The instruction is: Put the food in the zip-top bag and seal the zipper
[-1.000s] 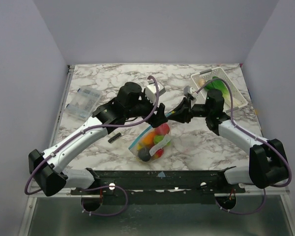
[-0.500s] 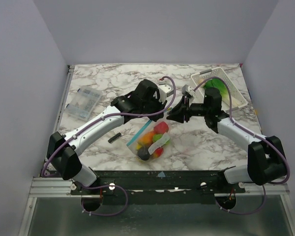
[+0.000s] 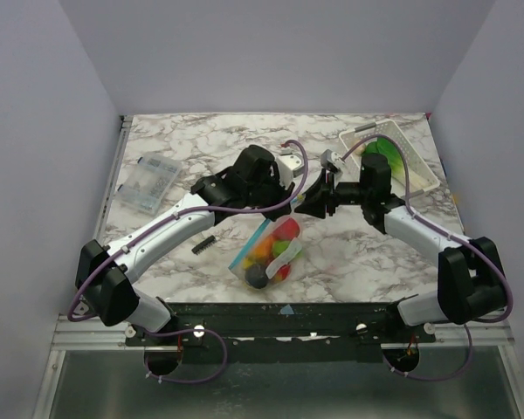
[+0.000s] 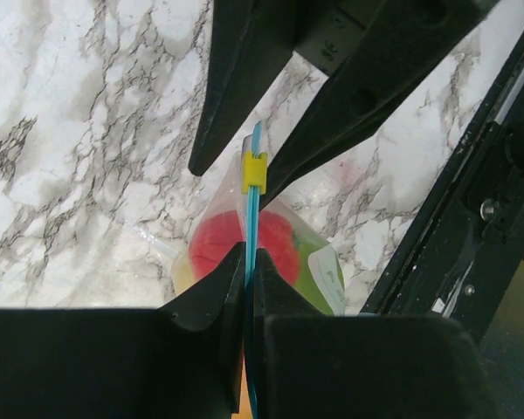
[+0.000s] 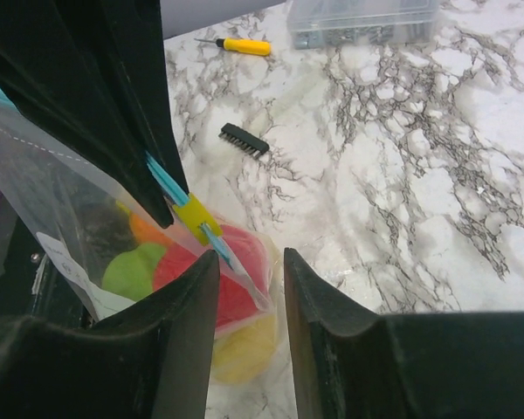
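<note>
Over the worktop, the left gripper clamps the zipper.
The floppy zip-top bag is best pinched at that stiffer edge; the right gripper looks released.

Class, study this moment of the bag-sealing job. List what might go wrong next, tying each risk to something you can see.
1. The left tool pinches only the thin zipper; the loaded zip-top bag may tug it free.
2. The right tool stands open astride the zipper by the yellow slider; pulling now would likely slide past it.
3. The red food bulges right under the zipper and may keep it from sealing.
</note>
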You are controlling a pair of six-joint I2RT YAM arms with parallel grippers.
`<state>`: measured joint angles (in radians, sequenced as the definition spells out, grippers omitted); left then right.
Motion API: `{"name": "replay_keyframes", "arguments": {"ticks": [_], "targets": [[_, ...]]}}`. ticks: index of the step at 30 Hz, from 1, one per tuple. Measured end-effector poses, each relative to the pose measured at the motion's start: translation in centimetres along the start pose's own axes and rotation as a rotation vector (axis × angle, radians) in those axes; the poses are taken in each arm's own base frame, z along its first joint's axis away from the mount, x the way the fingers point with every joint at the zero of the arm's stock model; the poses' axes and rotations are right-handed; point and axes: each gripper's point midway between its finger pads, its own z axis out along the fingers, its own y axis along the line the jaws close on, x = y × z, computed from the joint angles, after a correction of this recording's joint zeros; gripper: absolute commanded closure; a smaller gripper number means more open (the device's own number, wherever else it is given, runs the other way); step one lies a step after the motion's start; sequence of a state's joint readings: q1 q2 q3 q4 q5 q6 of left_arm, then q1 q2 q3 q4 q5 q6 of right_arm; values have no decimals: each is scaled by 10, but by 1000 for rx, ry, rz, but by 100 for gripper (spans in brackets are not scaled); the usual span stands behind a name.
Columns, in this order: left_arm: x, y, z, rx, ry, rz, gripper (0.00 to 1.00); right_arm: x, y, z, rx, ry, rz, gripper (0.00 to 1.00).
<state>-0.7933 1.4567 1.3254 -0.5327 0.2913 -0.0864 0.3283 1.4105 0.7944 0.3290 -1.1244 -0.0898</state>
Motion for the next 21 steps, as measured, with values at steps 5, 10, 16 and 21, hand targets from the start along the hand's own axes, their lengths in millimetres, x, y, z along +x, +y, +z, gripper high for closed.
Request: {"name": "replay_keyframes", "arguments": {"ticks": [5,10,16,21], "targets": [[-5,-10,0,58,-19,2,96,1,3,2,-25,-4,6,58],[-7,-13,-1,93,-27,-13,96,-3,10,4,-64,-14,-12,73],[-8,-10,-3,105,-30,-40,74,-4,17,5,-100,-19,-16,100],[-13,-13,-4,113,-45,-56,64,-4,18,5,-105,-18,-10,100]]}}
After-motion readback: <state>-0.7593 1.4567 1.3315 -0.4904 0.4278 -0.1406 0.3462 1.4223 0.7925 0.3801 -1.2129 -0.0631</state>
